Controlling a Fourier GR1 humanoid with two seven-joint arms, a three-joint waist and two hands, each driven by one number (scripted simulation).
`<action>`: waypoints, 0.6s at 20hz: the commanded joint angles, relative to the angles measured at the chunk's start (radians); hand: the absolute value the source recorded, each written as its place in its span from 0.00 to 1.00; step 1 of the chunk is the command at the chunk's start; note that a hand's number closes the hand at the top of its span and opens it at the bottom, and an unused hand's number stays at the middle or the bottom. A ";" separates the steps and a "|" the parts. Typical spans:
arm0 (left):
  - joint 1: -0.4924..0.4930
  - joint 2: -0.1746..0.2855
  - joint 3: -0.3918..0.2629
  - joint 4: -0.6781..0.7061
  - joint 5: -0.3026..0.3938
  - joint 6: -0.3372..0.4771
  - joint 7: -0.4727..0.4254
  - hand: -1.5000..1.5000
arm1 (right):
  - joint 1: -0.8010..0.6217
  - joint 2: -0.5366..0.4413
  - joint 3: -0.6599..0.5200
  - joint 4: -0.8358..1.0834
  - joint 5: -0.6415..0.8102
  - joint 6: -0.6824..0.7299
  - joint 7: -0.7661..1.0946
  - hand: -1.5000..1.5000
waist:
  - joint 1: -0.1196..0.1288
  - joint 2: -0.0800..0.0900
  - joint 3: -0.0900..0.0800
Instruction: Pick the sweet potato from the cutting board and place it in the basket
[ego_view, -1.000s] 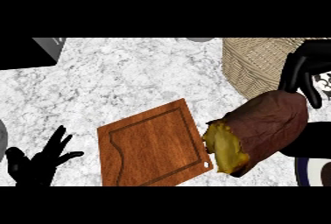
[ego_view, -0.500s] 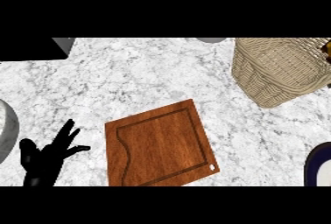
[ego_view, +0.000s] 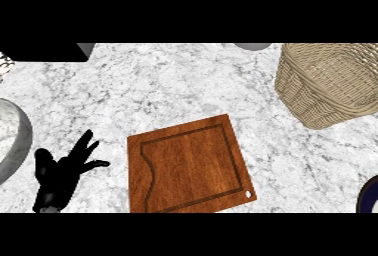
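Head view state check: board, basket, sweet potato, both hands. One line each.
Cutting board: lying flat, nothing on it.
Basket: upright, partly cut off by the view's edge; nothing seen inside.
Sweet potato: not in view.
Left hand: open, fingers spread, resting at lower left, holding nothing.
Right hand: not in view.

No writing, number, brand or sign can be read anywhere. The board (ego_view: 188, 167), near the middle, shows only wood grain. The basket (ego_view: 332, 82), far right, shows only its weave. The counter (ego_view: 184, 85) shows only marble veining.
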 joint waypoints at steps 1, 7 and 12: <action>0.054 0.001 -0.015 0.080 -0.004 -0.026 0.021 0.50 | -0.021 0.083 -0.004 0.152 0.042 0.059 -0.054 1.00 | 0.017 0.011 -0.010; 0.037 -0.001 0.004 0.117 -0.019 -0.029 -0.015 0.50 | -0.032 0.200 -0.053 0.313 -0.016 0.138 -0.077 1.00 | 0.006 0.009 -0.010; 0.019 -0.031 -0.012 0.134 -0.039 -0.013 -0.009 0.50 | -0.071 0.297 -0.041 0.436 0.058 0.160 -0.151 1.00 | 0.010 0.010 -0.010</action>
